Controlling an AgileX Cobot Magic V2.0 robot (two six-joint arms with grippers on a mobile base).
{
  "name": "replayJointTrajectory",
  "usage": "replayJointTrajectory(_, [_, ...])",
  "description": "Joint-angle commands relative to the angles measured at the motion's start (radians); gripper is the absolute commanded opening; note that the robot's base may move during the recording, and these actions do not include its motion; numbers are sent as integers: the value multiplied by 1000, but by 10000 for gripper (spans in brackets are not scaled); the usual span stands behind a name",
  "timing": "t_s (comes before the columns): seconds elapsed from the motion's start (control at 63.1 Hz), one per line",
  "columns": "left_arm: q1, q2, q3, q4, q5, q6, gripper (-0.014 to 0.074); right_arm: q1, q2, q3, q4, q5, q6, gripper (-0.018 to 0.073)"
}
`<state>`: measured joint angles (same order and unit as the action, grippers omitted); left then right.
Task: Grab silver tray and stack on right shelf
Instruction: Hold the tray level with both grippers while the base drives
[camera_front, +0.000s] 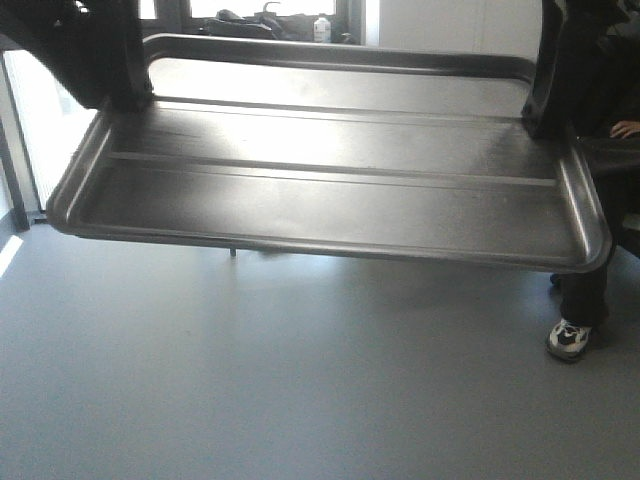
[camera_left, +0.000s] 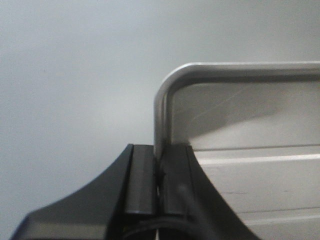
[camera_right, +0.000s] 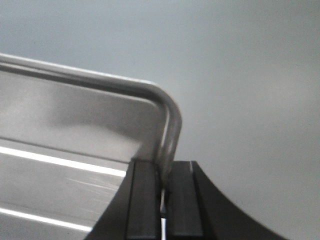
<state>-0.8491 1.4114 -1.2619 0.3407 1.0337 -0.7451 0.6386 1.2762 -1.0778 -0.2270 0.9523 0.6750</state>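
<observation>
I find the left pincer (camera_left: 158, 172) clenched on the left rim of the silver tray (camera_front: 330, 205), near a corner. The tray hangs in the air above the grey floor (camera_front: 300, 400) (both ridges showing). The right pincer (camera_right: 164, 182) grips the right rim likewise.

No text reads clearly; the bottle (camera_front: 321, 29) label seems blurred.

The silver tray (camera_front: 330, 200) and the view's edge hide most of a person (camera_front: 583, 295).
</observation>
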Motion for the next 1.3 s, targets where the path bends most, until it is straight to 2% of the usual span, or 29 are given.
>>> replayJointTrajectory(0.0, [-4, -27, -38, 35, -48, 4, -93, 0, -26, -32, -22, -32, -28, 57])
replayJointTrajectory(1.284, [-4, -27, -38, 35, -48, 4, -93, 0, -26, -32, -22, -31, -28, 57])
